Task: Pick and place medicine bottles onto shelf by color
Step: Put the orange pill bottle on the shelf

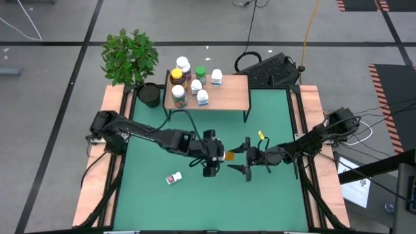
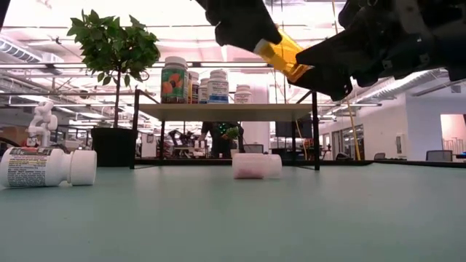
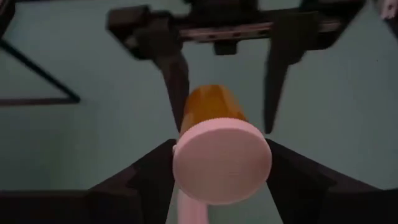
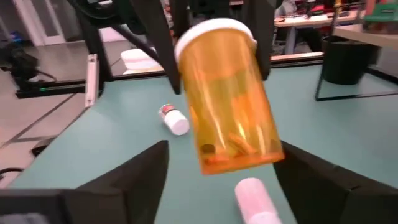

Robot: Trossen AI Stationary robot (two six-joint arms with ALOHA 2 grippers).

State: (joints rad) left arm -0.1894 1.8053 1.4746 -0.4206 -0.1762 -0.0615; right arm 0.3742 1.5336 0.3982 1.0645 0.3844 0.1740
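Observation:
An amber medicine bottle (image 1: 229,156) with a white cap hangs above the table's middle, between my two grippers. My left gripper (image 1: 218,156) comes from the table's left and is shut on its cap end. My right gripper (image 4: 230,186) faces it from the right, open, its fingers (image 3: 177,81) on either side of the amber body near the base (image 4: 239,155). The shelf (image 1: 227,97) stands at the far edge on its thin black legs. Several bottles (image 1: 188,81) stand upright on its left half. My left gripper pinches the bottle's white cap (image 3: 186,163) between its two fingers, one on each side of the rim. The fingers come from the table's left, slanting down. The bottle is lifted clear and tilted, its base (image 2: 298,69) lower and toward my right gripper.
A white-capped bottle (image 1: 173,178) lies on its side on the green mat, near left. Another pale bottle (image 2: 256,166) lies on the mat under the grippers. A potted plant (image 1: 133,62) stands left of the shelf, a keyboard (image 1: 273,68) behind it. Wooden rails edge the table.

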